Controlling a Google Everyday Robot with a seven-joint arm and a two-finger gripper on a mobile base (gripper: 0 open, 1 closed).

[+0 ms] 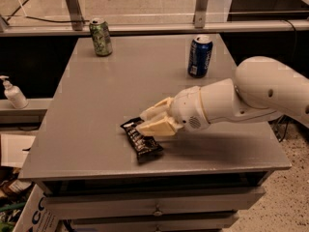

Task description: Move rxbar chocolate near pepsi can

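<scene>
Fingers (157, 128) of the gripper (141, 122), low over the front middle of the worktop (87, 105), pinched together across the rxbar chocolate (144, 144) lying flat there, well apart from the pepsi can (199, 56). Looks light, thin, crinkly and slick. Best to clamp across the narrow width, firmly enough to stop sliding.

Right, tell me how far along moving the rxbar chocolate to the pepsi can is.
Done: the gripper is down at the rxbar chocolate, near the front of the table. In hand: it looks closed on one end of the bar, which lies on the tabletop. Left: lifting it and carrying it to the pepsi can, standing apart at the back right.
</scene>
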